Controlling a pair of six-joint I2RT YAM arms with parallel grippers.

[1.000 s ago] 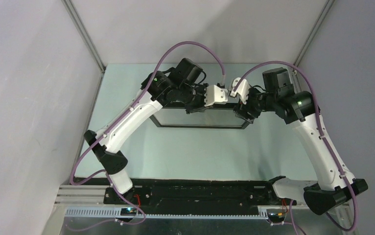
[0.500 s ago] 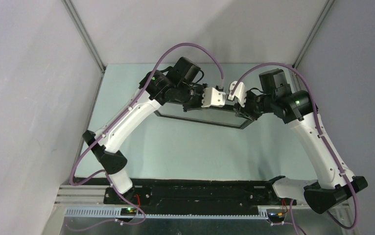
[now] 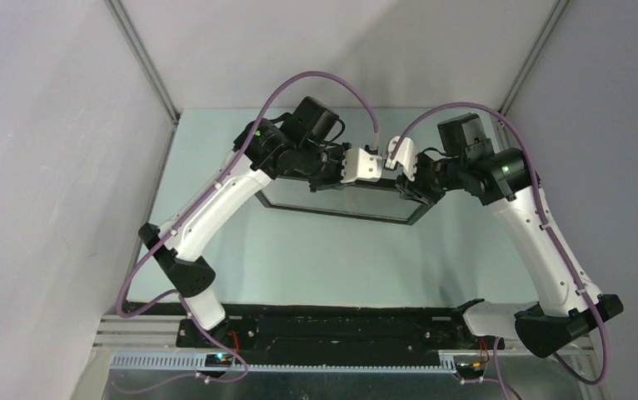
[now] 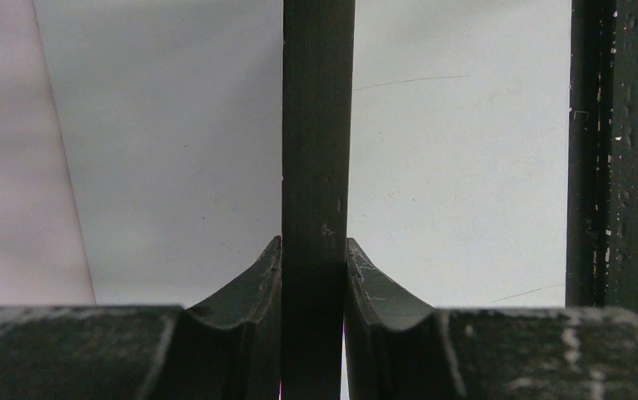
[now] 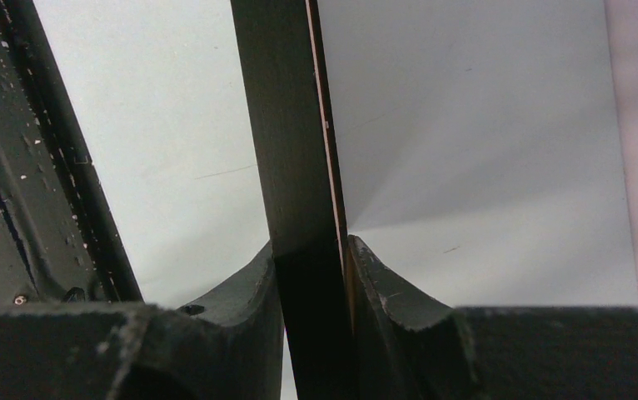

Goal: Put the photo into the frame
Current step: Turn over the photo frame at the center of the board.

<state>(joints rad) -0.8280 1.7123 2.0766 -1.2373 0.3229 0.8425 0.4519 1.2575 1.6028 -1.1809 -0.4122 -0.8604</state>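
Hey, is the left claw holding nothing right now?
No, the left wrist view shows the left claw clamped on the frame, with a finger pressed against each side of its black edge.

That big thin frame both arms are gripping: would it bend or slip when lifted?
The frame is probably stiff: in both wrist views its edge runs straight out of the closed jaws. Wide and thin, it might twist if held at one spot. Its see-through middle suggests a pane, so likely fragile.

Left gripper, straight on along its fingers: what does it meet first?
The left gripper is shut on the frame, whose edge runs ahead between the jaws. Beyond it, probably the table; depth unclear.
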